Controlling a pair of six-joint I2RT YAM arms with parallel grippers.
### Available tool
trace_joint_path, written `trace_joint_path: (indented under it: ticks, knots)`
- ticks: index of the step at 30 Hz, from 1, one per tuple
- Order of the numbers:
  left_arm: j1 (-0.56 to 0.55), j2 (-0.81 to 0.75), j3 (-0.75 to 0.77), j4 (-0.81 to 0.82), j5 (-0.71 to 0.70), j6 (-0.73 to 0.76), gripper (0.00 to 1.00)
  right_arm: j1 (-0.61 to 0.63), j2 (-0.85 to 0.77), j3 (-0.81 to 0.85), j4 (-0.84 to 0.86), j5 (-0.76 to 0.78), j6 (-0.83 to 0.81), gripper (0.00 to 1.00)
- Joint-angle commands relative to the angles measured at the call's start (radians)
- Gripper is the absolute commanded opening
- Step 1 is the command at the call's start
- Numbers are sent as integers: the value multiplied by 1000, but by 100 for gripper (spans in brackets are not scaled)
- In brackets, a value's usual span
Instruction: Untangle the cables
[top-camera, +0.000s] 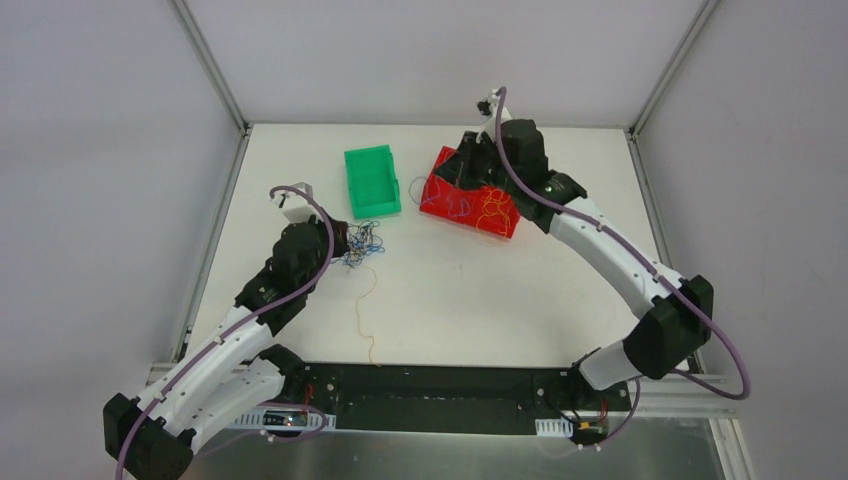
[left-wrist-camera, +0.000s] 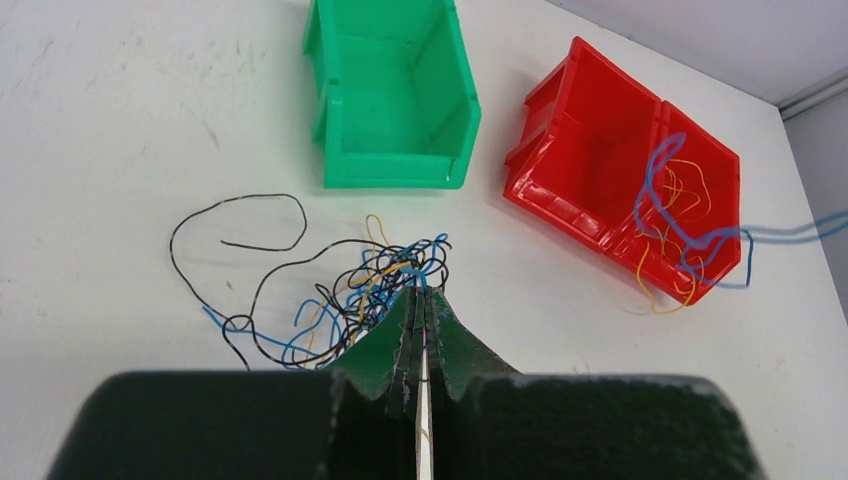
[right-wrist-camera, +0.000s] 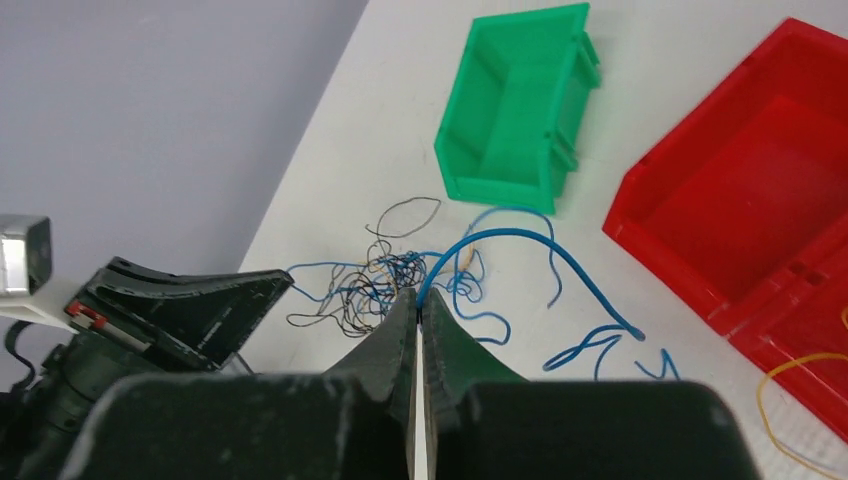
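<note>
Left tool (left-wrist-camera: 421, 298) clamped on cables (left-wrist-camera: 370, 290) knot, arm low; right tool (right-wrist-camera: 420, 305) pinching blue cable (right-wrist-camera: 510, 234) above red bin (left-wrist-camera: 580, 150).

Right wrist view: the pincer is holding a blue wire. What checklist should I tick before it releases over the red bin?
1. Right pincer shut on thin blue wire: ok.
2. Left pincer shut on knot of black, blue and yellow wires: ok.
3. No strand bridging knot and red plastic bin: ok in the left wrist view.
4. Blue wire wholly above the compartment with loose yellow wires: no.
5. Green plastic bin empty: ok.
</note>
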Motion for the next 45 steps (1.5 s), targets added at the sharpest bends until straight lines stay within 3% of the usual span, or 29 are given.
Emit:
trace_joint_path:
  ticks: [1,8,16,20,25,32,45]
  knots:
    - [0,-3,14,37,29,20,0,-48,93,168,-5,-173,53,0]
    - [0,-5,13,37,34,24,0,-134,249,293,-28,-268,63,0]
    - [0,2,16,37,34,30,0,-277,450,369,28,-563,115,0]
    - [0,2,15,37,36,30,0,-329,496,365,20,-578,102,0]
    - [0,11,17,38,39,30,0,-339,532,407,-114,-437,-25,0]
    - [0,18,17,43,45,29,0,-238,558,474,-301,-63,-278,0]
    - [0,23,18,45,60,30,0,-165,796,675,-388,142,-264,0]
